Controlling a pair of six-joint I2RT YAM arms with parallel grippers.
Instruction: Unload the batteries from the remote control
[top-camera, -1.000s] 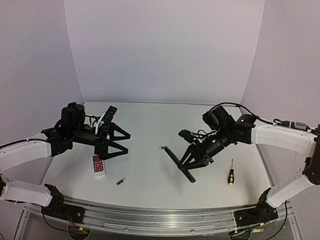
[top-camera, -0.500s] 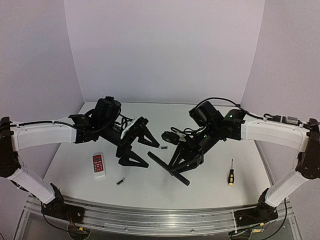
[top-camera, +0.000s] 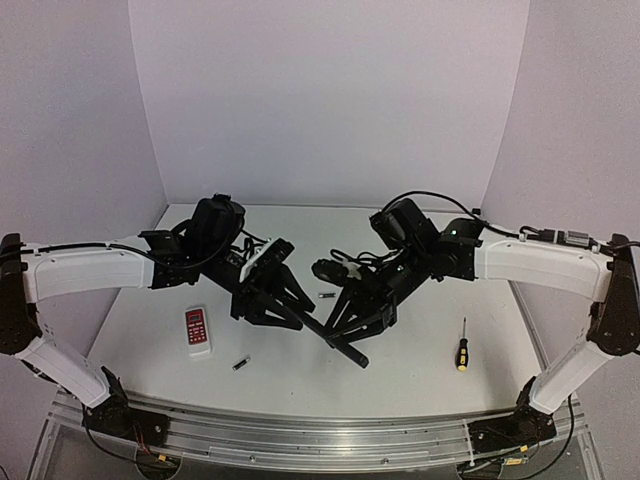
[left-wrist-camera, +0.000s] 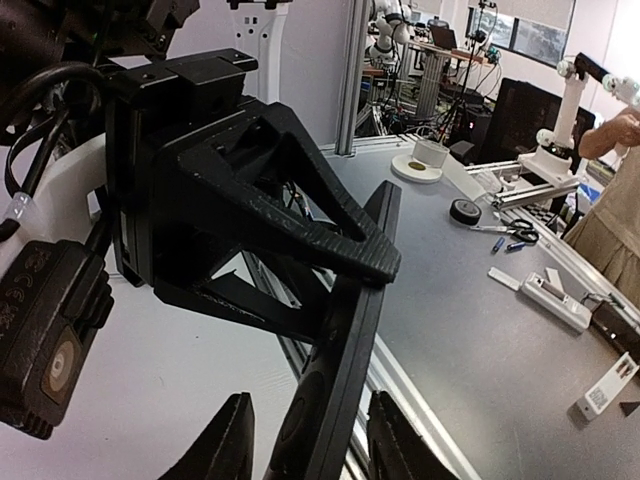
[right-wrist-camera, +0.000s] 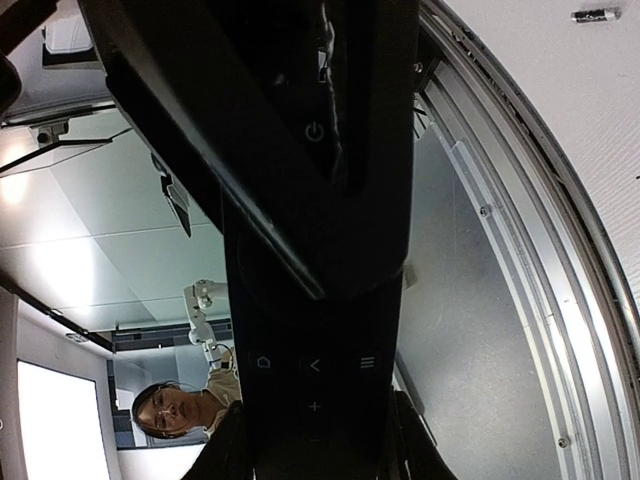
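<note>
Right gripper clamps the slim, rigid black remote. Left gripper sits half-closed around its other end, contact unclear. Probably light and smooth: grip the long edges.

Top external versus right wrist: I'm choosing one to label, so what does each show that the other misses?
Only top external: the red remote, the screwdriver and two loose batteries. Only right wrist: button icons on the black remote and a person beyond the table. Both: the black remote and at least one battery on the table.
</note>
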